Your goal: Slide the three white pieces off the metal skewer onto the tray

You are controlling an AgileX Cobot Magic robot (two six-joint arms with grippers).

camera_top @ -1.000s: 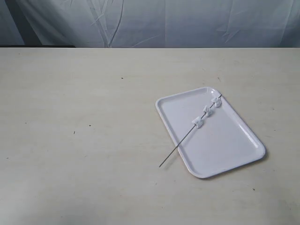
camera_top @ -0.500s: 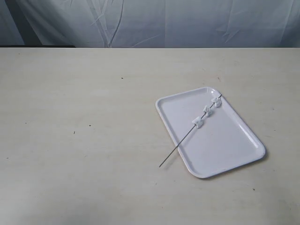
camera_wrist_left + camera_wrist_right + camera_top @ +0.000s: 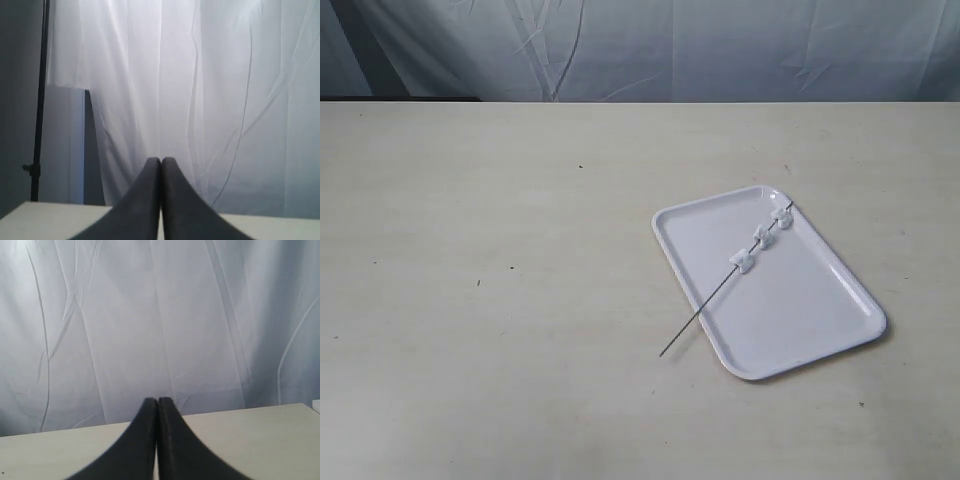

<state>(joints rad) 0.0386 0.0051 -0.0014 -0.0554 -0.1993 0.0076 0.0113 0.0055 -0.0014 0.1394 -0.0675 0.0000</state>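
Observation:
The white tray (image 3: 800,310) lies on the table, right of centre in the exterior view. The metal skewer (image 3: 698,315) rests slantwise across it, its near end sticking out over the tray's rim onto the table. Three white pieces (image 3: 763,237) are threaded on its far half, above the tray. Neither arm appears in the exterior view. My left gripper (image 3: 161,161) is shut with nothing between its fingers and faces the curtain. My right gripper (image 3: 158,400) is likewise shut and empty, facing the curtain over the table's far edge.
A pale curtain (image 3: 640,50) hangs behind the table (image 3: 500,300). In the left wrist view a dark stand pole (image 3: 39,100) rises beside the curtain.

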